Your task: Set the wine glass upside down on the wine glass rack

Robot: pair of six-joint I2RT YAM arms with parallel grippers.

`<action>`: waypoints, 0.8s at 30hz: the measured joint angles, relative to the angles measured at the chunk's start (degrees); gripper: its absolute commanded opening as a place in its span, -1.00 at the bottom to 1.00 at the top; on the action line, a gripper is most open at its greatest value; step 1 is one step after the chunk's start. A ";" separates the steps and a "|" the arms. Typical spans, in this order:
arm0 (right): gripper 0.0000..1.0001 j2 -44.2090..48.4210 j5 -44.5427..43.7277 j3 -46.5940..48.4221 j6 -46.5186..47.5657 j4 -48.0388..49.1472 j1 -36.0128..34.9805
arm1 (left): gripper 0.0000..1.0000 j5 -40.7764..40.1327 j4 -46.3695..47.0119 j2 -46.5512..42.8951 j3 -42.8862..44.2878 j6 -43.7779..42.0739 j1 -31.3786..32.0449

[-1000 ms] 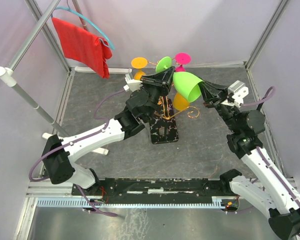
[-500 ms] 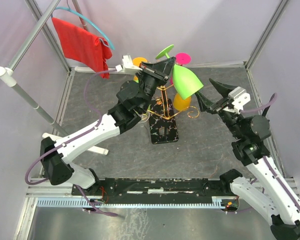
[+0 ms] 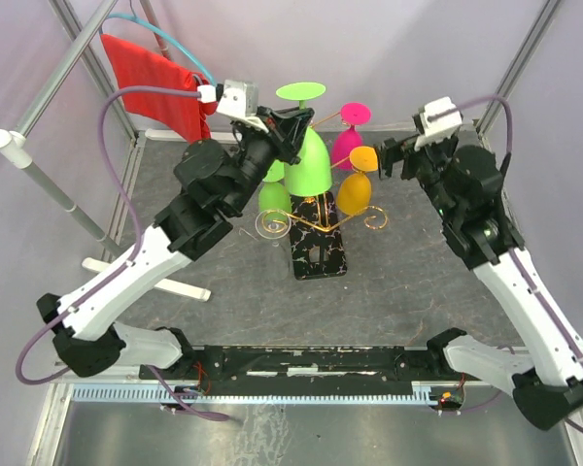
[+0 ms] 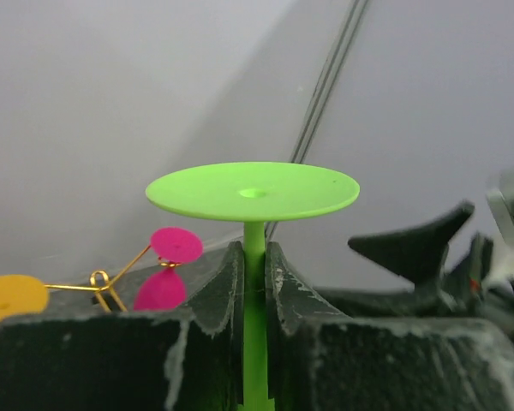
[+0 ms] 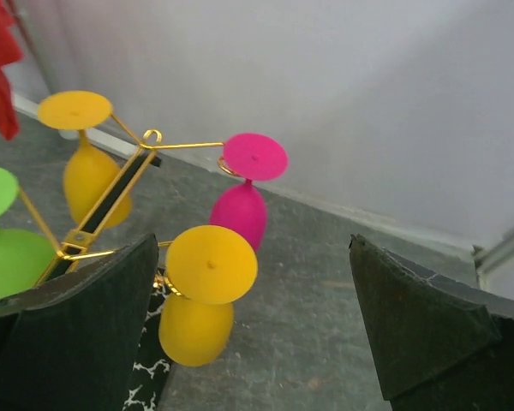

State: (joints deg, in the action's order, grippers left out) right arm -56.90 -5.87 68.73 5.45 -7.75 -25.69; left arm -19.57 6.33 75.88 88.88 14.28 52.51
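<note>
The left end effector point(image 4: 254, 257) pinches the green wine glass point(image 3: 308, 167) by its stem, foot up, bowl over the wine glass rack point(image 3: 319, 254), so it can hang inverted from an arm. The right end effector point(image 3: 396, 157) stands wide open, empty.

The wine glass point(image 4: 252, 190) is smooth matt plastic, the wine glass rack point(image 3: 319, 254) thin shiny gold metal wire.

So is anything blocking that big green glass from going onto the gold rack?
Nothing visible lies between them. The big green glass, its stem pinched in the left gripper, hangs upside down above the wine glass rack. It is crowded, though: a smaller green glass hangs close on one side, an orange glass on the other.
</note>
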 measured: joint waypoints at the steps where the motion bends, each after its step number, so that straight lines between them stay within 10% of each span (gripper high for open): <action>1: 1.00 -2.16 -1.29 2.64 -0.22 -2.03 0.17 | -0.95 0.74 -1.51 -0.98 0.00 -2.23 0.04; 11: 1.00 -15.80 0.52 18.97 -7.15 -15.61 15.28 | -0.95 -1.49 -2.64 -6.82 -5.90 -25.66 19.93; 24: 1.00 -19.17 10.03 14.67 -13.27 -20.20 34.32 | -0.95 -16.11 13.31 0.68 -19.26 -45.03 45.77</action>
State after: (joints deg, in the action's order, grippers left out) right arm -76.07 4.16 83.40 -7.81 -27.94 8.62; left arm -35.68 19.64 76.55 69.63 -30.74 98.28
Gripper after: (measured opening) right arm 0.999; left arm 0.121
